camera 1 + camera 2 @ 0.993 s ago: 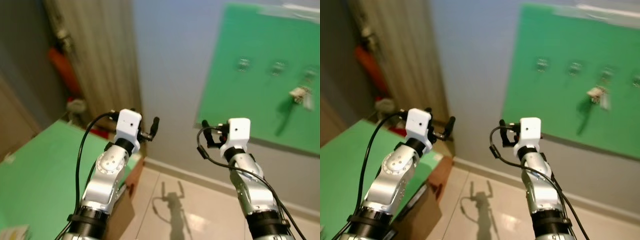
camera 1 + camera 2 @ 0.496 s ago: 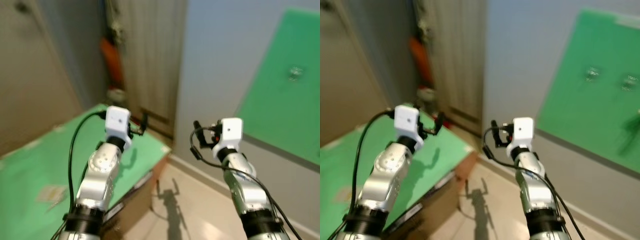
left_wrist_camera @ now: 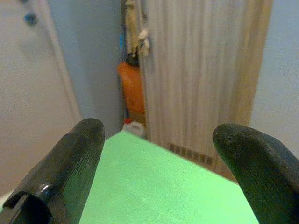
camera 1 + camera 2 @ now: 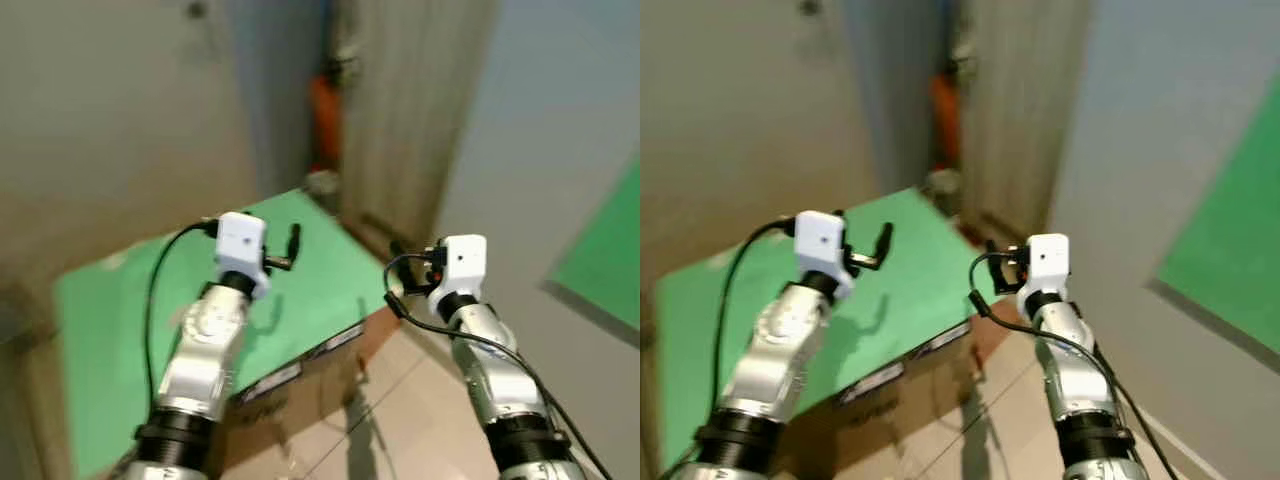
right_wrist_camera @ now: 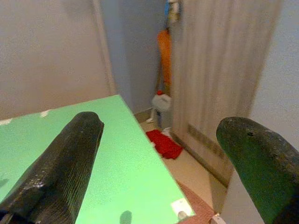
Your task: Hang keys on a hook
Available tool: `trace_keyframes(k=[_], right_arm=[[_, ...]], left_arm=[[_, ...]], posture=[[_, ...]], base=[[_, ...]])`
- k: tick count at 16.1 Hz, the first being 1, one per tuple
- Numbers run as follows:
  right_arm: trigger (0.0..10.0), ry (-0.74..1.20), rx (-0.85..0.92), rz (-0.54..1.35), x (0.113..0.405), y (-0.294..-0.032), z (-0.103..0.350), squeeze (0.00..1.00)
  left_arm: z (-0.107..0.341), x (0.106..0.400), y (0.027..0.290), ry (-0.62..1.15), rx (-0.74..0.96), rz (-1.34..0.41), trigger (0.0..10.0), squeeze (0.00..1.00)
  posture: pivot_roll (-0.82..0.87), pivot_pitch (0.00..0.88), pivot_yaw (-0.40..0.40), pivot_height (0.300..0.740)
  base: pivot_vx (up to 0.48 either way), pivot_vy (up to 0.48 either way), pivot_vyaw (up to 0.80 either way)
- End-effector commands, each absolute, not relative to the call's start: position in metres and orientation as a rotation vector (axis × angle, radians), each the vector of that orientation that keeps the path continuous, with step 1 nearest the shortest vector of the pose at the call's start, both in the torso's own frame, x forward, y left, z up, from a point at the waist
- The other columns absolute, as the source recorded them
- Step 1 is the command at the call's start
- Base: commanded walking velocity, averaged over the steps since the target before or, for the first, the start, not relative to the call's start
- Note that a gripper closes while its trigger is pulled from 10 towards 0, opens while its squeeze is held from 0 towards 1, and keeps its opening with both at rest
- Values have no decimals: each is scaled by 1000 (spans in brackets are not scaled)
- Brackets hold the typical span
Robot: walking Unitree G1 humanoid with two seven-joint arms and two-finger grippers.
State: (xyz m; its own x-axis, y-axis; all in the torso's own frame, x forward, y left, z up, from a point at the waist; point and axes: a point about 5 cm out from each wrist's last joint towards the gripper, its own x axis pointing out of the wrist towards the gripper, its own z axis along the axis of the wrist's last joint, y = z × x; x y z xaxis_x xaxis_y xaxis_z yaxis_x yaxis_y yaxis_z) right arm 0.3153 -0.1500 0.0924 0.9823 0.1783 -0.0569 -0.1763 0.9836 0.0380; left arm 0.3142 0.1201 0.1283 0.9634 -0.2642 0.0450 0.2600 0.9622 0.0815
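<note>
Both arms are raised, the left over a green tabletop. The left gripper and right gripper gape empty. No keys are visible. Judged: keys are light, jangly, slippery; pinch the ring. Green board at three o'clock.

matt green tabletop, wood-grain door

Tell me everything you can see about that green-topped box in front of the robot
The box looks like brown cardboard, with a flat, bright green sheet covering its top. A dark strip with pale markings runs along its front side, just under the green edge. It stands on the pale tiled floor with one corner pointing toward the wooden door. A small pale patch lies near the far left edge. Only the left end effector hovers above, not touching.
</note>
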Motion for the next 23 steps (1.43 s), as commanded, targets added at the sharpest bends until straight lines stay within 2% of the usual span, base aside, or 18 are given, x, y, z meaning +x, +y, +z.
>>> trace_keyframes(k=[1,4,6,8,10,13,17,23], right_arm=[[10000,36,34,186,317,-147,97,0],[10000,36,39,195,315,-146,96,0],[10000,24,82,182,312,-146,95,0],[10000,-52,180,138,305,-147,102,0],[10000,-48,178,102,293,-153,94,0],[10000,-29,132,110,277,-160,88,0],[10000,-23,93,130,282,-156,90,0],[10000,-20,71,178,283,-145,91,0]], left_arm=[[129,316,124,-55,100,-249,10000,0],[130,315,124,-60,101,-250,10000,0],[135,314,127,-95,25,-236,10000,0],[146,318,153,-113,-236,-63,10000,0],[143,311,165,-76,-137,-43,10000,0],[138,286,174,-45,16,-112,10000,0],[138,285,178,-59,45,-108,10000,0],[136,287,170,-46,95,-125,10000,0]], posture=[[-73,0,37,740],[-71,0,38,740],[-68,0,37,740],[-67,0,40,740],[-67,0,52,740],[-65,0,61,740],[-49,0,51,740],[-46,0,45,740]], base=[[0,0,688],[0,0,690],[0,0,687],[0,0,675],[0,0,659],[0,0,633],[0,0,459],[393,243,0]])
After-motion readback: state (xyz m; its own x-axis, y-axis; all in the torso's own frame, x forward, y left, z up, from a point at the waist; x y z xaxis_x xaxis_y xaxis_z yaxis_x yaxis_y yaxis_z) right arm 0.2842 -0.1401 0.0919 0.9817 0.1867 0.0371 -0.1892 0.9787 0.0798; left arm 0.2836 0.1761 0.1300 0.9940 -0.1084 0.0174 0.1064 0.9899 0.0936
